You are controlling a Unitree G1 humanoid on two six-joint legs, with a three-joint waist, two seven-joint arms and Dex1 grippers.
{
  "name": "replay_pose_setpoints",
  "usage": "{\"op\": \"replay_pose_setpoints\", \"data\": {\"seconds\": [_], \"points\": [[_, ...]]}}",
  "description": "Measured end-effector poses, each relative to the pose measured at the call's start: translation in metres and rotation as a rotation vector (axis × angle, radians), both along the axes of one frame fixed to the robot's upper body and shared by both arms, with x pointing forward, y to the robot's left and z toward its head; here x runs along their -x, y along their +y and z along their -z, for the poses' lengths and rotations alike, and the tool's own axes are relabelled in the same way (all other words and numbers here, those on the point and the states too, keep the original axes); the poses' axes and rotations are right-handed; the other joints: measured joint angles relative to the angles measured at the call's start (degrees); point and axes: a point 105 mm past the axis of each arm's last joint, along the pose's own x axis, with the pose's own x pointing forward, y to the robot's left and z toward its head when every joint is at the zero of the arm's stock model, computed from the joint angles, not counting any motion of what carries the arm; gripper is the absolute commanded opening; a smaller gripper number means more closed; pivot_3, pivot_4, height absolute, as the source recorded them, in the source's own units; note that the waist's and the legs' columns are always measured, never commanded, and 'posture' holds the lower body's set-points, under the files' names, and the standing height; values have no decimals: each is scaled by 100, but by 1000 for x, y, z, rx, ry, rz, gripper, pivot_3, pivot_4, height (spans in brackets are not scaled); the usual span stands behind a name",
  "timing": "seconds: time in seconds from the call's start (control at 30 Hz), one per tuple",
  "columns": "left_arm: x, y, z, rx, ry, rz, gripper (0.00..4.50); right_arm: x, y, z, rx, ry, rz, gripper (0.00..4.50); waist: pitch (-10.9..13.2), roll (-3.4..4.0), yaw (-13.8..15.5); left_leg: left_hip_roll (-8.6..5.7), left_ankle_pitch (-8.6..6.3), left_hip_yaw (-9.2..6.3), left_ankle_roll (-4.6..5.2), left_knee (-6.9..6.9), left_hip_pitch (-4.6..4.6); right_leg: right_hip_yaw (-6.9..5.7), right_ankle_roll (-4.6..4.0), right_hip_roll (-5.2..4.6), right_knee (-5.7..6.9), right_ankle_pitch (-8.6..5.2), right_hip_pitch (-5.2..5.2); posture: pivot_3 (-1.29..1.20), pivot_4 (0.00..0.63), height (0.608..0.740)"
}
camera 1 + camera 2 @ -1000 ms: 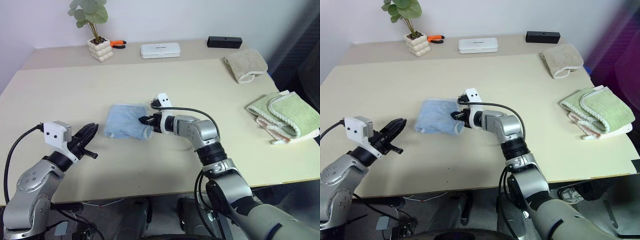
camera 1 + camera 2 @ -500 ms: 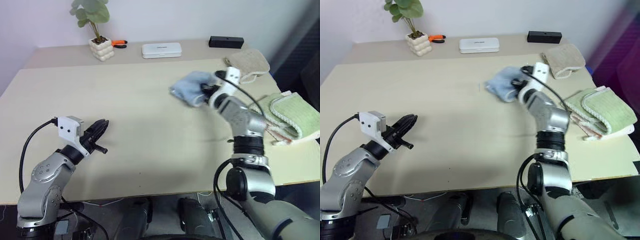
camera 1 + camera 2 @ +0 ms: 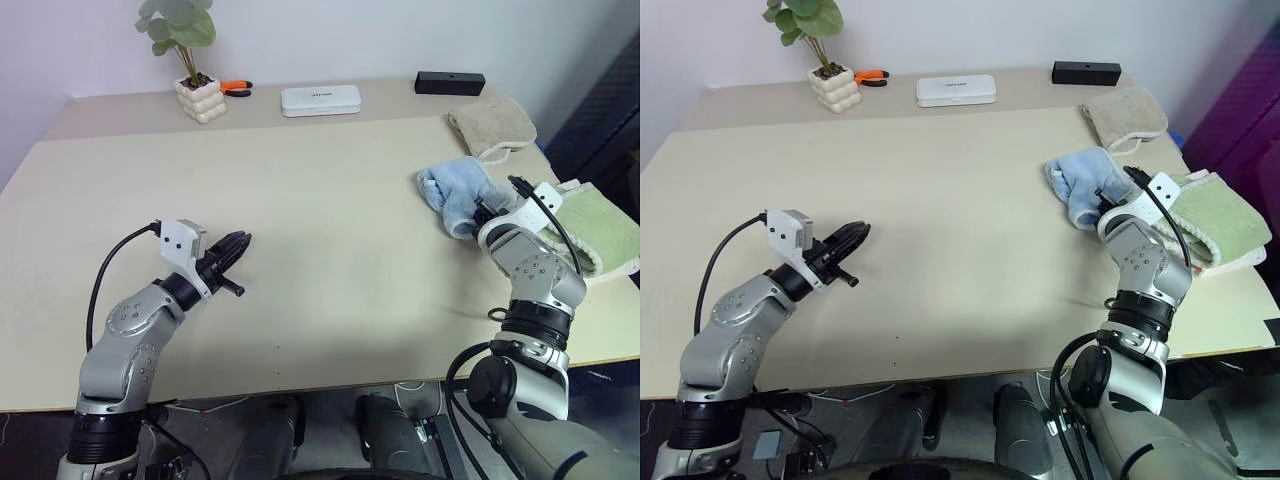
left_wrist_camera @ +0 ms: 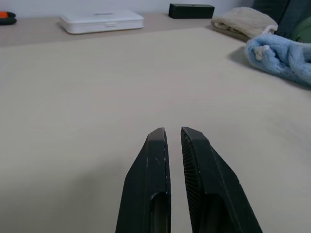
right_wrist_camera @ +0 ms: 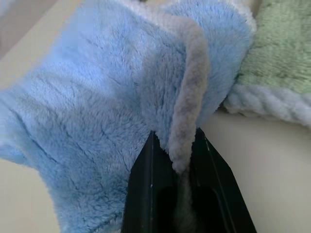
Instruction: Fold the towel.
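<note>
blue towel (image 3: pixel 455 190): bunched on the table's (image 3: pixel 320 200) right side, just beside the green towel (image 3: pixel 600 230), near the beige towel (image 3: pixel 492 127).
right gripper (image 5: pixel 172 162): jaws pinch the towel's white hem.
left gripper (image 4: pixel 172 141): jaws nearly shut, holding nothing, well apart from the towel.
step: likely setting the folded towel down.
advice: lower it flat, let go cleanly, don't drag the green towel.

no readable text, labels or numbers on anything
</note>
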Motion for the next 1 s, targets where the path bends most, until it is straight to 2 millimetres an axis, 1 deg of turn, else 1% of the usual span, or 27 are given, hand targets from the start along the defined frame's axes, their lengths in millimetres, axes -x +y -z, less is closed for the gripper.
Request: {"op": "replay_pose_setpoints", "data": {"seconds": [0.03,0.1,0.13,0.17,0.2,0.27,0.33,0.4,0.43,0.47,0.5,0.53,0.63,0.67,0.73,0.83,0.9,1.0], "points": [[0,-1,1,-1,4,3,437,1,1,-1,-3,-4,-5,1366,0,0,0,0,0,0,0,1,0,0,0,0,0,0,1,0,150,740],[-1,-1,3,1,10,2,437,3,1,-4,-3,-13,-12,2403,0,0,-2,0,0,0,0,0,0,0,0,0,0,0,1,0,150,740],[-2,-1,3,1,9,2,437,3,1,-5,2,-17,-14,3045,0,0,-2,0,0,0,0,1,0,0,0,0,0,0,1,0,150,740],[-3,-2,2,0,4,5,437,3,-1,-8,35,-17,-16,3449,1,1,2,0,0,0,0,1,0,0,0,0,0,0,1,0,150,740],[-4,-2,1,0,-3,4,437,4,-3,-11,77,-16,-18,3963,1,2,2,-1,0,0,0,2,0,0,0,0,0,0,1,0,150,740],[-6,-1,0,-2,-11,2,437,3,-8,-25,209,-35,-30,3963,2,4,4,-1,0,2,0,2,0,0,0,0,-2,0,1,0,150,740],[-7,1,0,-9,-15,-10,437,3,-13,-44,413,-69,-57,3963,2,4,5,-1,0,3,1,2,0,-1,1,0,-3,-1,1,0,150,740],[-10,7,1,-23,-28,-43,437,2,-8,-65,652,-118,-117,3963,2,3,-2,0,0,3,1,2,0,-1,2,0,-3,-1,1,0,150,740],[-13,12,1,-37,-36,-74,437,1,-1,-73,762,-148,-169,3963,2,4,-18,0,0,5,1,1,0,-1,2,1,-2,-1,0,0,150,740],[-18,23,1,-61,-49,-128,437,-1,16,-80,879,-202,-267,3963,2,3,-41,6,0,7,0,2,2,-1,3,4,-1,0,0,0,150,740],[-20,31,0,-76,-59,-167,437,-2,31,-83,935,-244,-345,3963,2,3,-57,12,0,9,0,1,3,-1,3,9,-2,0,0,0,150,740],[-23,44,-3,-98,-79,-226,437,-2,58,-84,988,-312,-485,3963,2,2,-75,16,-1,8,0,1,4,-1,3,13,-2,0,1,0,150,740],[-24,58,-9,-121,-119,-290,437,3,106,-70,1007,-404,-761,3963,3,1,-41,13,-1,7,0,2,2,-2,4,10,-4,0,2,0,150,740],[-24,58,-10,-127,-127,-294,437,5,114,-66,1001,-419,-814,3963,3,0,-19,9,-1,7,0,5,2,-1,4,7,-5,1,3,0,150,740],[-21,65,-8,-139,-126,-312,437,5,131,-61,957,-456,-907,3963,5,-5,16,7,-1,7,0,9,1,-1,3,6,-10,1,7,0,150,740],[-13,74,-5,-155,-117,-335,437,5,142,-51,912,-466,-977,3963,5,-5,31,6,-2,3,-1,7,1,-2,3,4,-10,1,7,0,150,740],[-7,78,-7,-156,-124,-345,437,5,141,-45,891,-449,-1001,3963,5,-5,28,6,-2,3,-1,7,1,-2,3,3,-10,1,7,0,150,740],[3,78,-11,-153,-136,-341,437,5,139,-41,868,-440,-1018,3963,5,-5,22,7,-2,3,-1,6,1,-2,2,2,-9,1,5,0,150,740]]}}
